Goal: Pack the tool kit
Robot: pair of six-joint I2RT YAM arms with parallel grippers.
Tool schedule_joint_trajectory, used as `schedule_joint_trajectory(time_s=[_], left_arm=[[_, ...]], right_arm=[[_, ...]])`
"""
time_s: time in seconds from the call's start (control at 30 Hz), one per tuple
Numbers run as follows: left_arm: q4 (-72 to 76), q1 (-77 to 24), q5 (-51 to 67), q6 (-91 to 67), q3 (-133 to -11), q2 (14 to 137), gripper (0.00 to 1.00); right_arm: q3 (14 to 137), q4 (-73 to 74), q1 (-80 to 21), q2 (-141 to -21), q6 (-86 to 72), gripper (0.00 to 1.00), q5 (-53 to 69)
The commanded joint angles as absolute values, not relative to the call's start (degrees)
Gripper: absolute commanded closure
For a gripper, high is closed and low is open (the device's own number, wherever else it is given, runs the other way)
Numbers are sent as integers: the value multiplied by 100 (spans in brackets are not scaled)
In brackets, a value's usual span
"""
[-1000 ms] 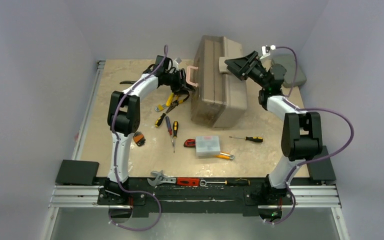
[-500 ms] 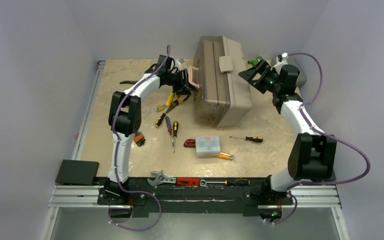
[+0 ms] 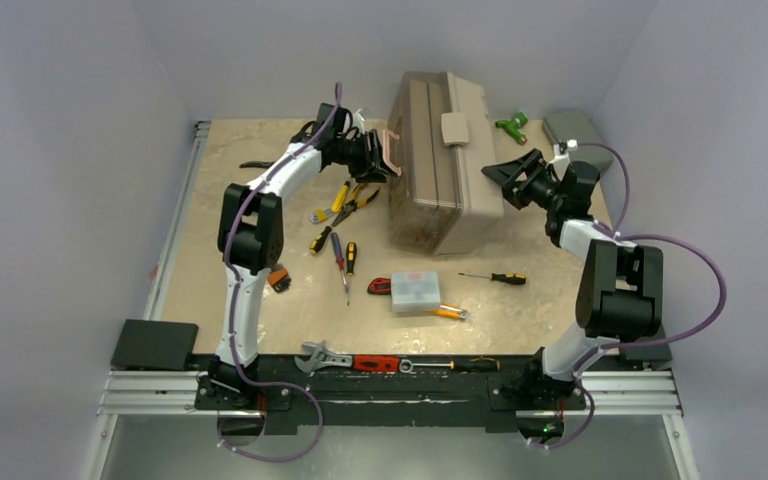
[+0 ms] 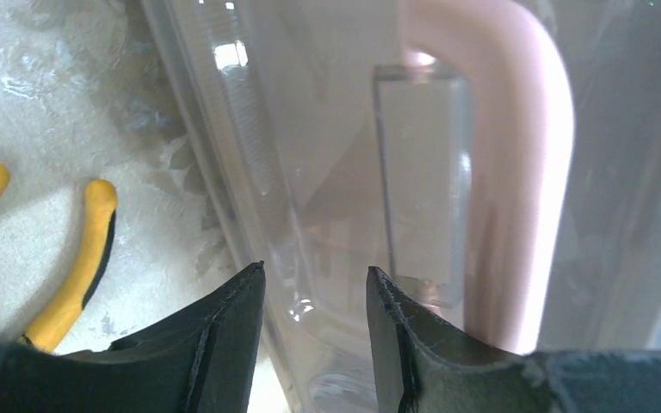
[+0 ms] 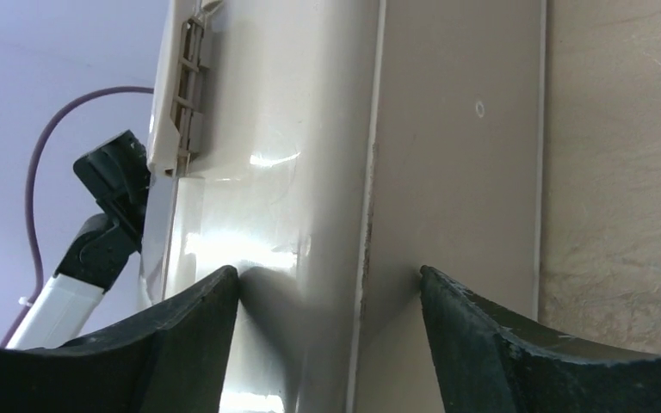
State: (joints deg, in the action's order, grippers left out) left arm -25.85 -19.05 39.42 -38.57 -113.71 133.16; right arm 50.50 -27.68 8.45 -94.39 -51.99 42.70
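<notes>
Top external: left gripper (image 3: 380, 160) sat at toolbox (image 3: 460, 190) handle (image 3: 393, 150), upper centre; jaws part-spread, grip unclear. Right gripper (image 3: 497, 186) stood spread wide at toolbox's right side.

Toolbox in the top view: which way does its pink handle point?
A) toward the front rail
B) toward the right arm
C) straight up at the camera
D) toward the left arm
D: the pink handle juts from the left side of the toolbox, right by the left hand, while the beige latch faces up.
</notes>
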Motion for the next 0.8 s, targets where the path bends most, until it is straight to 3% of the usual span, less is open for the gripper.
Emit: schedule_joint_trajectory(time_s=[0.0, 0.17, 0.33, 0.77], left_arm=[[-2136, -2496, 4155, -4183, -11693, 12850, 54], [-2319, -2830, 4049, -4002, -11981, 12741, 54], [-2301, -3085, 4006, -4017, -12133, 12738, 53], [-2344, -3314, 3943, -3927, -12326, 12760, 52]], right_arm=[[4445, -2725, 966, -9915, -5303, 37, 4631], [4154, -3174, 1366, -10130, -5540, 58, 4854], [4123, -3110, 1582, -10258, -5433, 67, 4864], [4115, -2768, 1678, -10413, -5137, 64, 4687]])
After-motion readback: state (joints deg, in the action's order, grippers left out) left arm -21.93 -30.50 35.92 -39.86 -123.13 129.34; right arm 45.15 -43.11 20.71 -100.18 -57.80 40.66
